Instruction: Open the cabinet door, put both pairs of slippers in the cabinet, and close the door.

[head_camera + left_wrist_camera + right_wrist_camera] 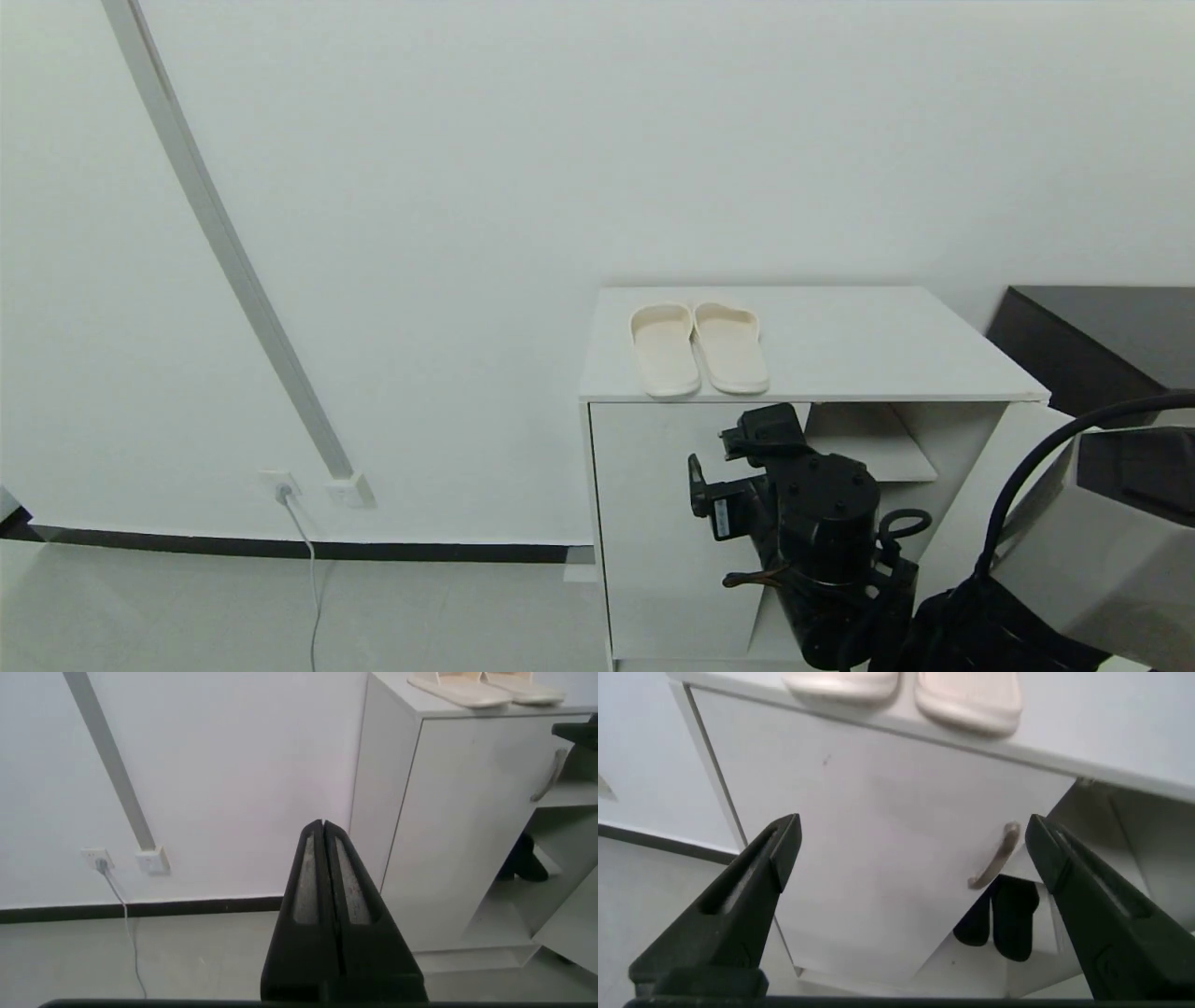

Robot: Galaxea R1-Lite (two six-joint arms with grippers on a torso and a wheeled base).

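The pair of cream slippers lies side by side on top of the white cabinet, at the left end of its front edge. Their near ends reach that edge and seem to jut slightly past it. A dark pair of slippers stands inside on the lower level, in the open right half beside the closed left door and its handle.

The right gripper is spread wide and empty, facing the closed door just below the cream pair. The left gripper is pressed shut on nothing, well off to the cabinet's left.

The likely trouble is that, rising from below, the right gripper clips the jutting ends and tips a slipper to the floor. It could also catch only one slipper and shove its mate aside, or snag the handle.
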